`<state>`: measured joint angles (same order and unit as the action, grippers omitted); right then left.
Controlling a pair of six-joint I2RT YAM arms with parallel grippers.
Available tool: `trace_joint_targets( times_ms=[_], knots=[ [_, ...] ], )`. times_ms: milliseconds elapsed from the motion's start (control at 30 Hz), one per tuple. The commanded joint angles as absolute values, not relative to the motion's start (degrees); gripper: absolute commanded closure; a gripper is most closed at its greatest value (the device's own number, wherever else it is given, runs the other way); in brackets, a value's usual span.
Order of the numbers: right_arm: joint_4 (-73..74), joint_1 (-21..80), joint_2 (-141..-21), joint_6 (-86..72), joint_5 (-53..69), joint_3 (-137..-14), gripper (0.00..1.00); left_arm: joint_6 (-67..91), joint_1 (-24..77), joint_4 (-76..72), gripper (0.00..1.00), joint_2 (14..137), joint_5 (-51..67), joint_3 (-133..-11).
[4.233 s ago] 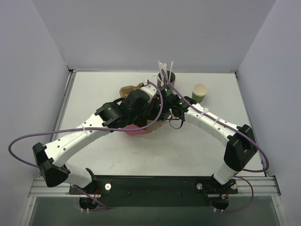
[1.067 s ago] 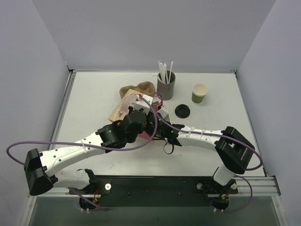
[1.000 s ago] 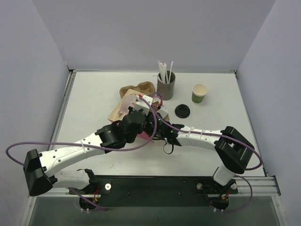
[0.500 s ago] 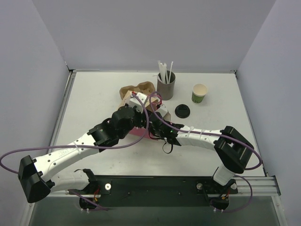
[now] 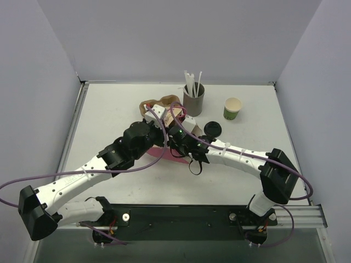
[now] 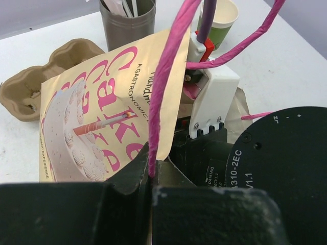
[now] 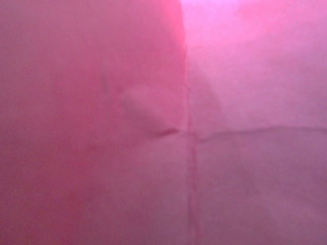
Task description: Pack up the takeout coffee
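My left gripper is shut on the pink rope handle of a paper bag printed with "Cake" and holds the bag up. The bag's pink side shows under both arms. My right wrist reaches into the bag's mouth, and its fingers are hidden inside. The right wrist view shows only pink bag paper. The black round lid lies on the table right of the bag. The takeout coffee cup is in plain view.
A grey cylinder of white straws stands behind the bag. A green cup with a cream inside stands at the back right. A brown pulp cup tray lies behind the bag.
My left gripper has turned with the handle still pinched. The right arm has moved lower.
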<state>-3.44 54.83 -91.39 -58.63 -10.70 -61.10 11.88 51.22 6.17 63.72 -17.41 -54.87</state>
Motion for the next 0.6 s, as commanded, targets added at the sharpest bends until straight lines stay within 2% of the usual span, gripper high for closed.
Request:
trace_joint_targets(
  times_ms=[0,133,267,567],
  knots=[
    [9.0,57.1,-89.5,-54.4,-12.8,-68.5,0.54,17.9,49.3,-1.3,1.0,60.7,-8.7,-53.5],
    [16.1,57.9,-91.9,-53.1,-12.8,-72.9,0.55,19.3,47.4,2.1,1.0,59.5,-6.6,-53.4],
    [16.1,58.4,-93.9,-53.3,-12.2,-73.7,0.54,17.9,46.2,5.9,1.0,58.2,-6.4,-52.6],
    [-8.4,58.4,-88.1,-54.1,-9.5,-59.2,0.5,2.0,38.8,7.6,1.0,62.7,12.6,-56.1]
  ],
)
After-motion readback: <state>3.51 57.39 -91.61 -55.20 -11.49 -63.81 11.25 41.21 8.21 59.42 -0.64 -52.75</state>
